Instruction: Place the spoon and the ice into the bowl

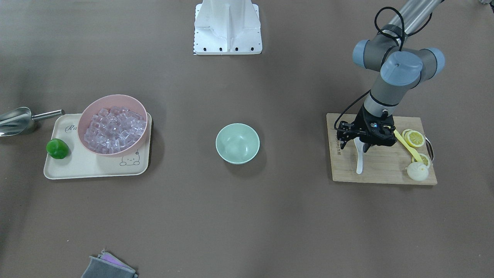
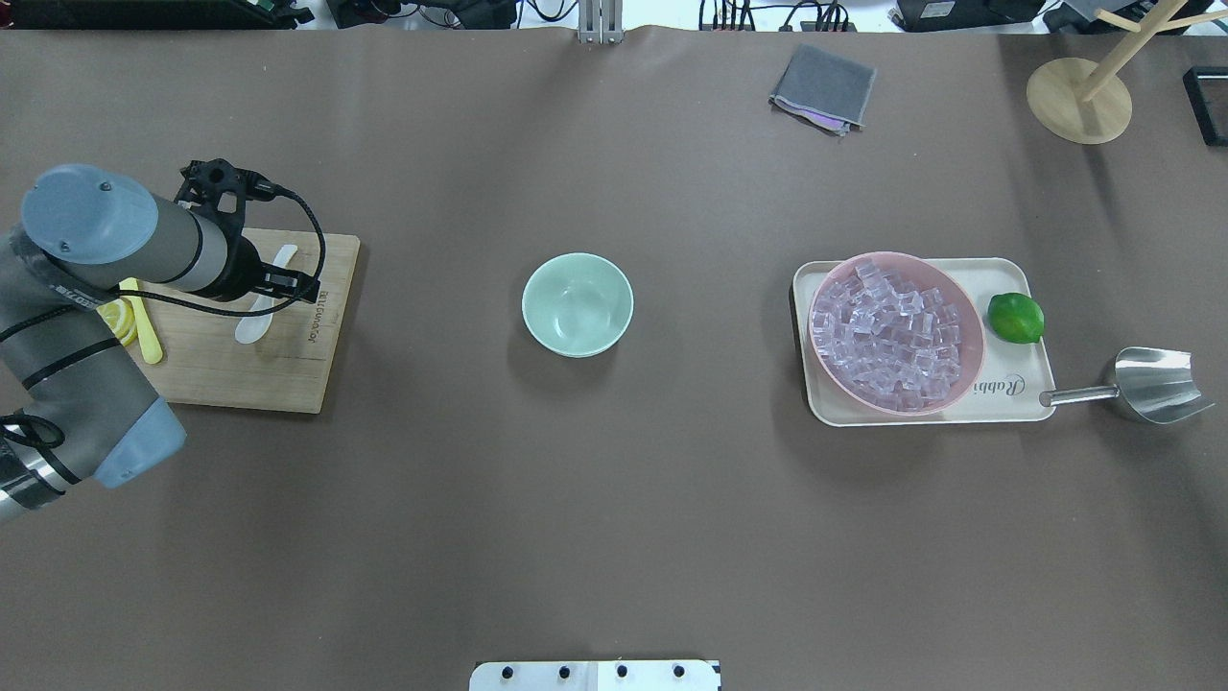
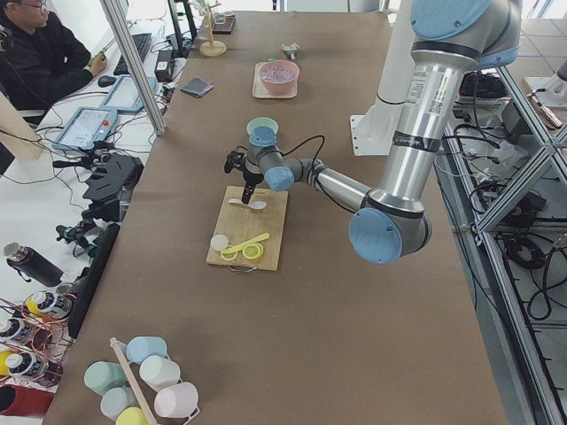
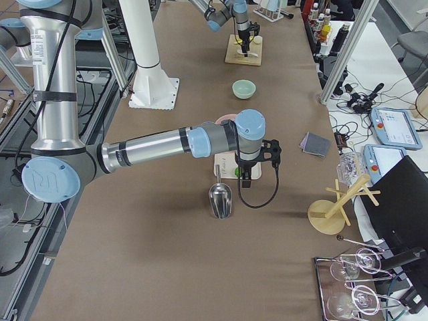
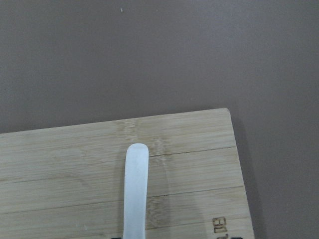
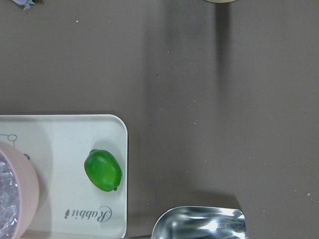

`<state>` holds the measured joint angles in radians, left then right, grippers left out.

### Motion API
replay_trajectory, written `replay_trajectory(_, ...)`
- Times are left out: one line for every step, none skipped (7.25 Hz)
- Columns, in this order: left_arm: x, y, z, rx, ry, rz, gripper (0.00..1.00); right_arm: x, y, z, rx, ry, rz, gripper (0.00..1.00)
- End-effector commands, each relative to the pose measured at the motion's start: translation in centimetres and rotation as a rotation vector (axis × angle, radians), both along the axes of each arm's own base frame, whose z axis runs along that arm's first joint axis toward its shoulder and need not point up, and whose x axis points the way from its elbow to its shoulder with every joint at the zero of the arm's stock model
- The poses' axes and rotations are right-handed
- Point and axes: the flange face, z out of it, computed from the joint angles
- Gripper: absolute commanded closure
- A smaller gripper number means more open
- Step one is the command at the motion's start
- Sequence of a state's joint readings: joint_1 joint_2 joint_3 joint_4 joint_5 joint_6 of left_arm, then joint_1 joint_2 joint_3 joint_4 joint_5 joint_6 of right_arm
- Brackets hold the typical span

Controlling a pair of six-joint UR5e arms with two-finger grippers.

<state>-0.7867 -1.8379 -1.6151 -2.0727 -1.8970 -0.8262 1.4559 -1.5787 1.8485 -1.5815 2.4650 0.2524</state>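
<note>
Left fingers down over white soup spoon on bamboo cutting board; open, not clamped. Mint-green bowl well apart, centre of desk. Risk: shallow pinch on smooth handle, spoon pivoting or dropping short.

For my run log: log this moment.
left gripper open over white ceramic spoon on wooden board | mint-green bowl empty | right gripper by steel scoop

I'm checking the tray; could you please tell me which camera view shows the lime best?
The right wrist-mounted view: the lime shows close, whole and unblocked on the tray. Overhead and front-facing views show it small; the right side view barely; the rest, not discernibly.
</note>
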Motion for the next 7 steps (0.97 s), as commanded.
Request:
replay_trajectory(0.3,-0.3,0.4,0.014,-0.016,0.019,0.24,-1.2,-0.6,-1.2,-0.003,-0.006,-0.001,0.00)
replay_trajectory(0.2,-0.5,0.7,0.014,-0.022,0.020,0.25,-1.6,-1.1,-1.8,-0.016,-0.009,0.011,0.00)
replay_trajectory(-0.4,-0.9,0.8,0.043,-0.034,0.037,0.25,-2.1,-1.4,-2.6,-0.008,-0.011,0.008,0.00)
replay_trajectory(-0.5,-1.0,1.1,0.042,-0.040,0.037,0.25,-2.6,-1.6,-3.0,0.001,-0.012,-0.002,0.00)
replay_trajectory(-0.4,-1.2,1.9,0.033,-0.048,0.036,0.25,-2.9,-1.9,-3.6,0.010,-0.016,-0.006,0.00)
replay_trajectory(-0.4,-1.3,2.2,0.028,-0.052,0.037,0.26,-3.2,-2.1,-3.9,0.014,-0.017,-0.011,0.00)
replay_trajectory(-0.3,-1.3,2.5,0.022,-0.055,0.038,0.31,-3.5,-2.3,-4.0,0.017,-0.017,-0.017,0.00)
